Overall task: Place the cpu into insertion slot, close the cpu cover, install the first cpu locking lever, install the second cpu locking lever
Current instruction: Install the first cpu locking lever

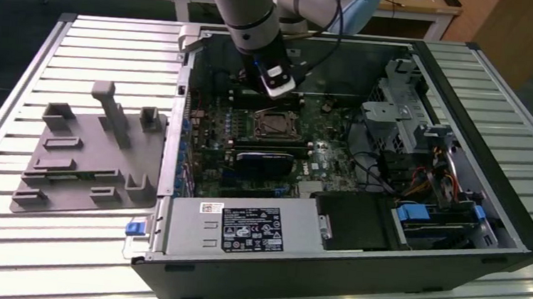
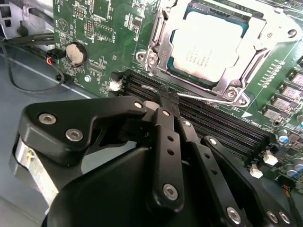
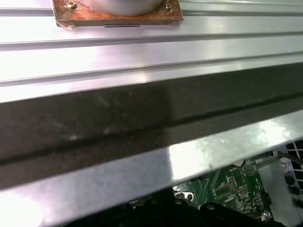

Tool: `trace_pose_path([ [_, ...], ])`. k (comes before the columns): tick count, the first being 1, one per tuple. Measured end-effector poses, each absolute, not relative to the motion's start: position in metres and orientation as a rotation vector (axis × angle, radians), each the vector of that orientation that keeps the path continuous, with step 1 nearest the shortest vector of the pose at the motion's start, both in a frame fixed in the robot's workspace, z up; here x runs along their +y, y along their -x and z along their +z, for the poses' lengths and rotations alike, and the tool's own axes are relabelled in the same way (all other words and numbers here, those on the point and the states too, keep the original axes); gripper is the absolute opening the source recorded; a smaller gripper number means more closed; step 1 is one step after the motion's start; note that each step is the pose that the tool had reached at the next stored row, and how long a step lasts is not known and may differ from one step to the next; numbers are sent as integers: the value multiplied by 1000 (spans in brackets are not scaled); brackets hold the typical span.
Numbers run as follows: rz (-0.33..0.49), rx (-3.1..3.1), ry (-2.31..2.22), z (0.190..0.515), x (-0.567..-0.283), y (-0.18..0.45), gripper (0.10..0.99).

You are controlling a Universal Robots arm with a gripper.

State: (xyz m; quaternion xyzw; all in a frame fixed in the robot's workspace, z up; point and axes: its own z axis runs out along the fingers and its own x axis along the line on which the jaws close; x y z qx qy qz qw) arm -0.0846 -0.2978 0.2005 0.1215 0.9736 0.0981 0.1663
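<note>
Working inside the open computer case (image 1: pixel 332 287), flat on the slatted table (image 1: pixel 10 265), side open to give the arm (image 1: pixel 249 12) a straight drop onto the motherboard (image 2: pixel 94 28).

Seated already: the cpu (image 2: pixel 208 45), flat in the insertion slot (image 1: pixel 276 125), dull metal top up, square to the frame.

Down over it: the cpu cover (image 2: pixel 163 33), window around the chip top. Reads as closed, presumably to spread the clamp load evenly on the chip edges once levered.

Drawn together: the gripper (image 2: pixel 164 97), fingers (image 2: pixel 166 142) meeting beside the free end of a locking lever (image 2: pixel 208 98). Placed at that wire tip rather than mid-span, probably for best leverage away from the pivot at the socket corner.

Lie of the lever: aslant just beside the socket, crossing over the memory slots (image 2: pixel 222 125), not tucked under any hook visible here. Judged as unlatched, install in hand.

Cannot tell whether first or second lever, nor how the opposite one stands.

Approach low from the memory-slot side, likely to hold the black linkage clear of the cover. Well apart from the coin cell (image 2: pixel 75 53) too.

Parked outside the case on the exterior view's left: a grey fixture tray (image 1: pixel 85 157), well apart from the work.
</note>
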Motion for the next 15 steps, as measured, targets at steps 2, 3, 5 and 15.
trace_pose_path([
  [2,277,2770,-358,200,-298,85,102],
  [3,275,2768,-367,200,-298,85,102],
  [5,273,2765,-382,199,-298,85,102],
  [15,262,2753,-440,194,-298,85,102],
])
